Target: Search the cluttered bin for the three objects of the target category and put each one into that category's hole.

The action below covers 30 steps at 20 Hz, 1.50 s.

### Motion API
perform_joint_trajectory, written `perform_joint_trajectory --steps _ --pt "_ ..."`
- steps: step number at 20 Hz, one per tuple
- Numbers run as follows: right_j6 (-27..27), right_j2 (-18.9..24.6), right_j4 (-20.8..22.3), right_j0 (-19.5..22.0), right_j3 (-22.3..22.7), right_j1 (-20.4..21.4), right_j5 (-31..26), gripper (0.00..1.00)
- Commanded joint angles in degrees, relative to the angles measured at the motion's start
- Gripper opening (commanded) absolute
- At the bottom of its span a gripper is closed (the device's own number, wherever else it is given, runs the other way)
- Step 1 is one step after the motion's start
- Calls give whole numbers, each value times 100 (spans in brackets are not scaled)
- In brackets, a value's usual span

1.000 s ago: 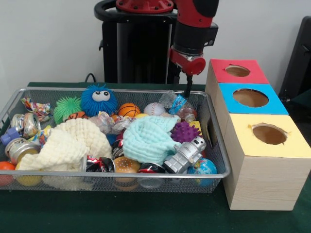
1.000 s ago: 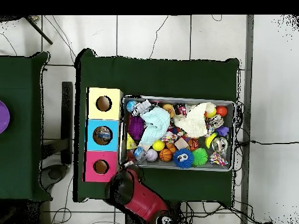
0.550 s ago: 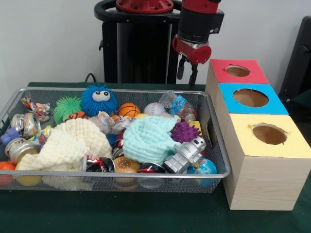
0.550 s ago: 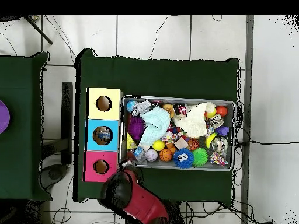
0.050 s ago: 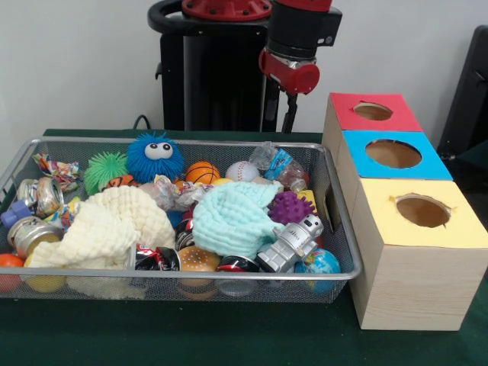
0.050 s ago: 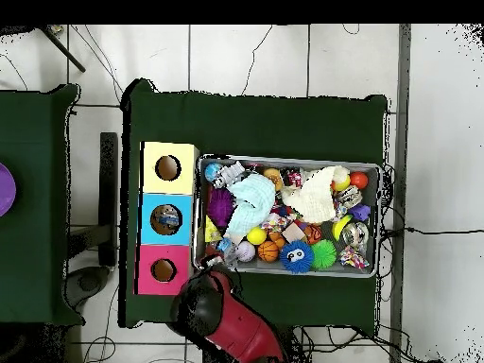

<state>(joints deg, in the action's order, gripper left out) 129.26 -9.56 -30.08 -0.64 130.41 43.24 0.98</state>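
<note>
Front view has the gripper (image 5: pixel 290 114) hanging empty above the basket's (image 5: pixel 335 221) back rim; how wide it stands, I cannot tell. Below and just beside it lies a crumpled bottle (image 5: pixel 278 166).

Even, soft indoor light fills both views, with faint shadows, no glare, and little blur.

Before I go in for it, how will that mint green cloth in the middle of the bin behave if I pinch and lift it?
The mint green cloth looks floppy: it lies bunched and would likely unfold and dangle. It seems light. It drapes beside the silver toy robot and purple spiky ball, so it may drag them.
</note>
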Motion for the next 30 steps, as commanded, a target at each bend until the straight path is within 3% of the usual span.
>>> perform_joint_trajectory --steps 1,15,30 --pt "832 -127 -287 -109 -962 -92 -835 100" --pt "993 -426 -250 -368 -1265 -199 -1160 100" --pt "1094 341 -194 111 -1194 -552 -365 100"
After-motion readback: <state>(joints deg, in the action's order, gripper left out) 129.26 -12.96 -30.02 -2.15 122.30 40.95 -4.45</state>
